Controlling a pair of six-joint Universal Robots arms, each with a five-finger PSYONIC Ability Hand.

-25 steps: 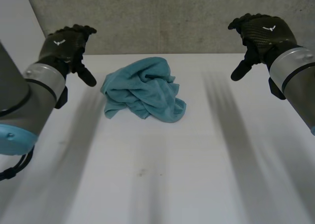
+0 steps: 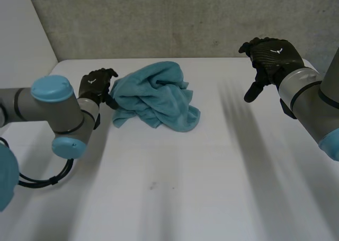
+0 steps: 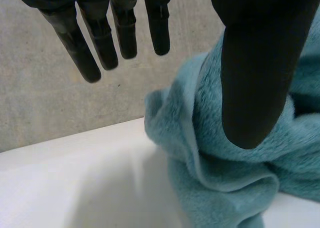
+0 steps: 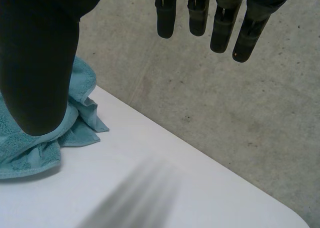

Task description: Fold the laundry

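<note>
Towel (image 2: 156,95) crumpled; straight-fingered left robot hand (image 2: 95,87) just beside it.

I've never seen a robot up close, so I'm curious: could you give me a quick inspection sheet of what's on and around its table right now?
surface: white table, holding one towel.
job's things: teal towel, crumpled in a heap, not yet folded.
clutter: nothing seen.
hands: left hand open at the towel's edge on the robot's left, gripping nothing; right hand open, in the air, apart from the towel.
cables: no stray ones seen.
surroundings: grey concrete wall behind the table.
</note>
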